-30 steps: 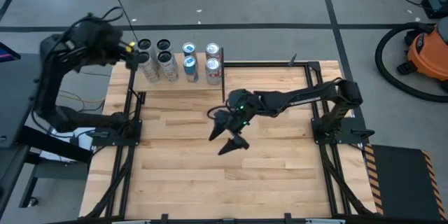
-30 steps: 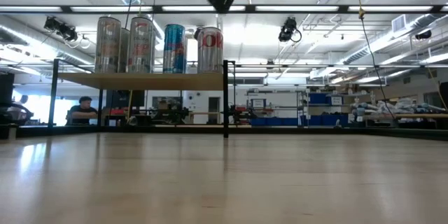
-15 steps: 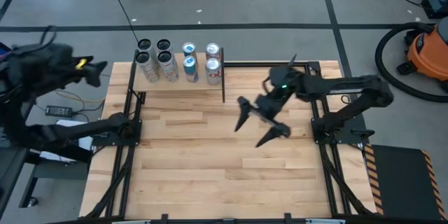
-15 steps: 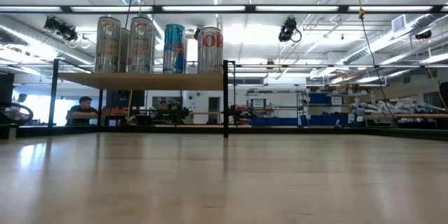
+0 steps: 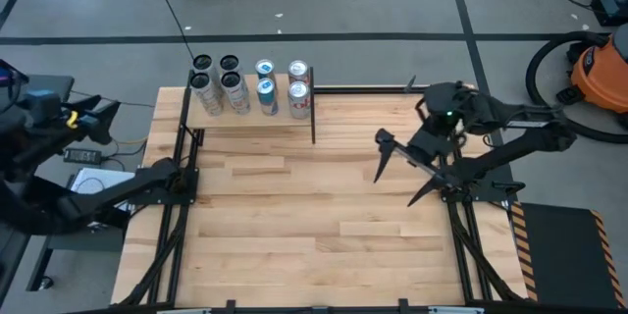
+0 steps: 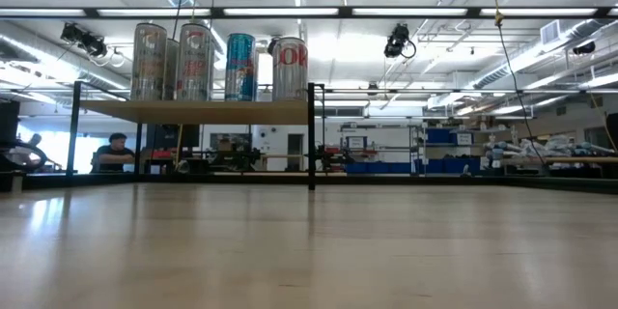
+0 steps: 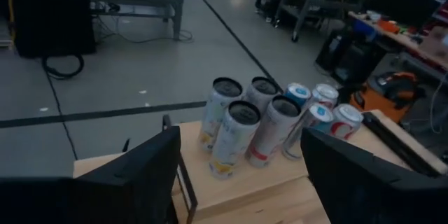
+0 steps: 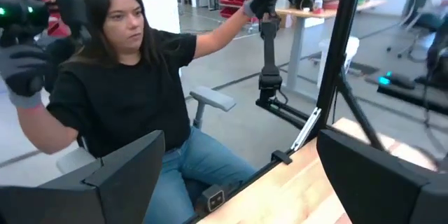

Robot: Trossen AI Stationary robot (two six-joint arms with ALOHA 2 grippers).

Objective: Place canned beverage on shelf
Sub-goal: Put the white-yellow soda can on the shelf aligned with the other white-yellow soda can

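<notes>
My right gripper point(image 5: 407, 170) hangs spread and empty well off the shelf point(image 5: 251, 110), my left gripper point(image 5: 93, 118) spread beyond its outer end — the eight cans point(image 5: 250, 84) stand packed tight, so any careless swing back could topple them.

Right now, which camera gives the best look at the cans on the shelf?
The left wrist view: it looks down at an angle on the cans, showing eight tops and their sides on the shelf. The high view shows their tops and the sides of the front cans. The low view shows only the front row side-on. The right wrist view shows none.
</notes>
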